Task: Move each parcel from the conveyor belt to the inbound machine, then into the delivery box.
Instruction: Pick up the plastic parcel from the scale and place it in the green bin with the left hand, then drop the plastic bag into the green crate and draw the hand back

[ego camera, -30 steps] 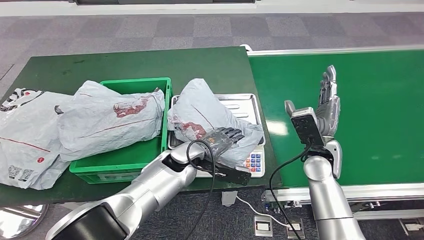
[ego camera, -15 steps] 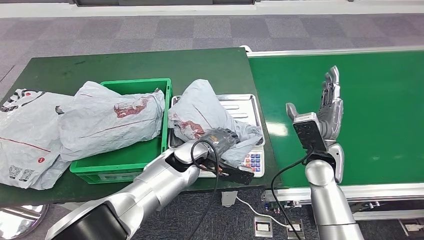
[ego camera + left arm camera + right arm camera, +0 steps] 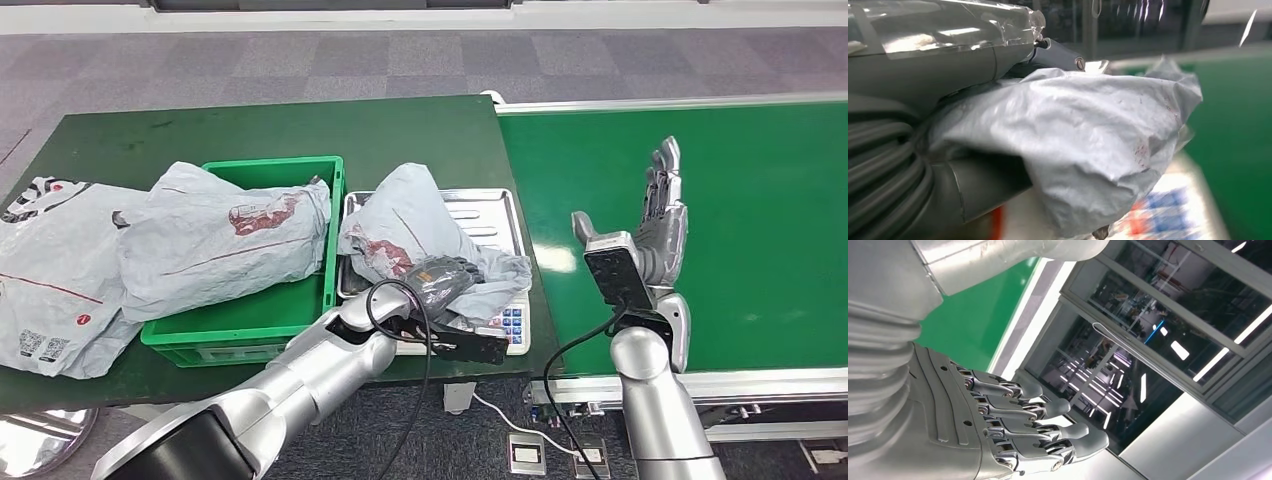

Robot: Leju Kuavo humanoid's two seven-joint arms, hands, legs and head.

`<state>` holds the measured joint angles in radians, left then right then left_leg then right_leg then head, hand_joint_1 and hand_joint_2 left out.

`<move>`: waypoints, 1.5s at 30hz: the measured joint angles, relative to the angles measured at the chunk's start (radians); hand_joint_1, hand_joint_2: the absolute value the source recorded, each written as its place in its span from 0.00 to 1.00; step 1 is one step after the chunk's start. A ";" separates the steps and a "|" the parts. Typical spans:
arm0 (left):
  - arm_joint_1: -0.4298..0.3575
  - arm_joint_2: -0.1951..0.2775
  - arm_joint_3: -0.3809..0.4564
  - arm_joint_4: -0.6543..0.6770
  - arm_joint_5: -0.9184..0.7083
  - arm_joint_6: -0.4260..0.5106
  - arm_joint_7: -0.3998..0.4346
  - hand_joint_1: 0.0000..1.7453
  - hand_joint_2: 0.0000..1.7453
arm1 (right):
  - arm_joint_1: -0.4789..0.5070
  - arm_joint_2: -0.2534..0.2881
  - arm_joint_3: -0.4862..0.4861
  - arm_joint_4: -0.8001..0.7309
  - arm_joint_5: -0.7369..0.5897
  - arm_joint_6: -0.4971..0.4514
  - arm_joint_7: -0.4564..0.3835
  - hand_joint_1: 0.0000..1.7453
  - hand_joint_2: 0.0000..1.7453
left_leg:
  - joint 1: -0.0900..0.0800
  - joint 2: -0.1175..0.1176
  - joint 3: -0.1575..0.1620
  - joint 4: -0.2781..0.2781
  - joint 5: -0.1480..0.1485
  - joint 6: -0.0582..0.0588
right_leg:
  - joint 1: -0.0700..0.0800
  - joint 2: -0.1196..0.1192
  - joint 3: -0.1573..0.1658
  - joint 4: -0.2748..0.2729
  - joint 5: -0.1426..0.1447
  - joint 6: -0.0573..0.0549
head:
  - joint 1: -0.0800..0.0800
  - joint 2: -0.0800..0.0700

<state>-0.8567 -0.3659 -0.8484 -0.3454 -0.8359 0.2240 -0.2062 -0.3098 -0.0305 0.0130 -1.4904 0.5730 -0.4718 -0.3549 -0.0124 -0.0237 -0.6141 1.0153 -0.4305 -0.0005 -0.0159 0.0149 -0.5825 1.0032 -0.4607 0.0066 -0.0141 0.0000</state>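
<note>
A crumpled grey parcel (image 3: 405,222) with red print lies on the steel tray (image 3: 492,207) of the weighing scale. My left hand (image 3: 441,276) grips its near edge, the fingers curled into the bunched plastic. Up close in the left wrist view, the parcel (image 3: 1088,145) is pressed against my left hand (image 3: 968,187). My right hand (image 3: 660,212) is raised above the green conveyor belt (image 3: 760,200), fingers straight and apart, holding nothing. The right wrist view has the same hand (image 3: 998,435) with its fingers extended.
A green crate (image 3: 250,332) stands left of the scale with a large grey parcel (image 3: 215,238) lying across it. Another parcel (image 3: 50,275) lies on the dark green table (image 3: 300,125) at the far left. The scale's keypad (image 3: 511,323) faces the front edge.
My left hand's fingers have curled from lying flat on the parcel to gripping it, bunching its near edge. The right hand has drifted slightly right, still spread.
</note>
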 joint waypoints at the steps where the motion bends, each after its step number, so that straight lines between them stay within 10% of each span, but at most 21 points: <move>1: -0.001 0.000 0.002 -0.009 0.034 0.022 -0.013 1.00 1.00 | 0.000 0.000 0.000 -0.001 0.000 0.000 0.002 0.00 1.00 | 0.000 0.000 0.000 0.000 0.000 0.000 | 0.000 0.000 0.000 0.000 0.000 0.000 | 0.000 0.000; 12: -0.006 0.000 0.003 -0.050 0.105 0.070 -0.033 1.00 1.00 | 0.000 0.000 0.000 -0.002 0.000 0.004 0.010 0.00 1.00 | 0.000 0.000 -0.002 0.000 0.000 0.000 | 0.000 0.001 -0.002 0.000 0.000 0.000 | 0.000 0.000; 17: -0.057 0.003 0.054 -0.116 0.127 0.309 -0.021 1.00 1.00 | -0.039 0.007 0.000 0.037 -0.007 0.031 0.013 0.00 1.00 | 0.000 0.000 -0.006 0.000 0.001 0.000 | 0.000 0.001 -0.005 0.001 0.000 0.000 | 0.000 0.000; 33: -0.119 0.008 0.202 -0.242 -0.010 0.293 0.022 1.00 1.00 | -0.116 0.026 0.001 0.145 -0.007 0.025 0.000 0.00 1.00 | 0.000 -0.001 -0.006 0.000 0.001 0.000 | 0.000 0.000 -0.005 0.001 0.000 0.000 | 0.000 0.000; 38: -0.188 0.055 0.225 -0.213 -0.290 0.442 0.238 1.00 1.00 | -0.177 0.033 0.011 0.205 0.018 -0.013 0.004 0.00 1.00 | 0.000 0.003 -0.007 0.000 0.002 -0.001 | 0.000 0.003 -0.009 0.002 0.002 -0.001 | 0.000 0.000; 45: -0.267 0.109 0.320 -0.158 -0.358 0.467 0.270 1.00 1.00 | -0.226 0.038 0.014 0.268 0.020 -0.039 0.010 0.00 1.00 | 0.001 -0.001 -0.007 0.000 0.004 -0.003 | 0.001 -0.001 -0.007 0.002 0.002 -0.002 | 0.000 0.000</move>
<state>-1.1238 -0.2568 -0.5285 -0.5034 -1.1938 0.6910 0.0642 -0.5355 0.0072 0.0265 -1.2229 0.5928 -0.5105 -0.3449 -0.0111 -0.0247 -0.6208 1.0152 -0.4262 -0.0031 -0.0149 0.0144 -0.5896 1.0055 -0.4583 0.0050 -0.0144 0.0000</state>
